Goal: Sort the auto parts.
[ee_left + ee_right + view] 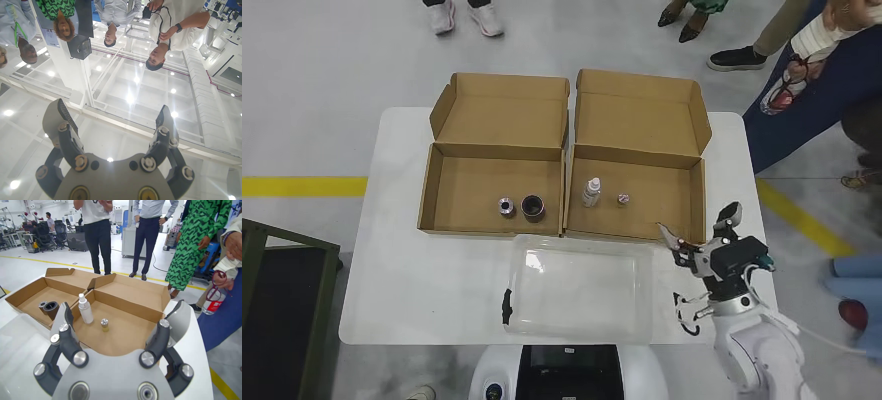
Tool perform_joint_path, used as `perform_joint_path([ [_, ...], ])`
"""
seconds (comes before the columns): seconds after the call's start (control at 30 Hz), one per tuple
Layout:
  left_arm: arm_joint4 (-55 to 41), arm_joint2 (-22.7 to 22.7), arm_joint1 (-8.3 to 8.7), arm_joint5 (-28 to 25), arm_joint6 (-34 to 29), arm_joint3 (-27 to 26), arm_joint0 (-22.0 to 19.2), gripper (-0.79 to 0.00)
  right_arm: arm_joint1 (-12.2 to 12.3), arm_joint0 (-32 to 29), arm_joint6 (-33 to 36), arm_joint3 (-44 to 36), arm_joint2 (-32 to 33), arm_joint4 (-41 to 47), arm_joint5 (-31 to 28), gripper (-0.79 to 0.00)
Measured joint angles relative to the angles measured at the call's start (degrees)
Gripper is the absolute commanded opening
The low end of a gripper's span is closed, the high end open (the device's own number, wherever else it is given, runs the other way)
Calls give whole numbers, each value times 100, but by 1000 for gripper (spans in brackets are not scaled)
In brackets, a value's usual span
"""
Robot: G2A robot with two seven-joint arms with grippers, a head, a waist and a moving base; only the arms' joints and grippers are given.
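Two open cardboard boxes sit side by side at the back of the table. The left box (457, 190) holds a black cylindrical part (533, 207) and a smaller metal part (505, 207). The right box (662, 195) holds a white spray bottle (591, 191) and a small metal-capped part (623, 198). My right gripper (699, 232) hovers open and empty by the right box's near right corner; its wrist view shows the bottle (86, 311) and capped part (104, 325) beyond the gripper (122, 311). My left gripper (113, 109) stands open, empty, pointing up at the ceiling.
A clear plastic bin (582, 285) stands in front of the boxes near the table's front edge. Bare white table (392, 260) lies to the left of it. People stand beyond the far side and at the right.
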Motion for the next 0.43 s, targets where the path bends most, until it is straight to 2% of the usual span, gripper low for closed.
perform_joint_path([
  [0.17, 0, 0, 0, 0, 0, 0, 0, 0, 17, -251, -107, -56, 158, -19, -51, 0],
  [0.43, 0, 0, 0, 0, 0, 0, 0, 0, 23, -270, -103, -64, 161, 14, -135, -1],
])
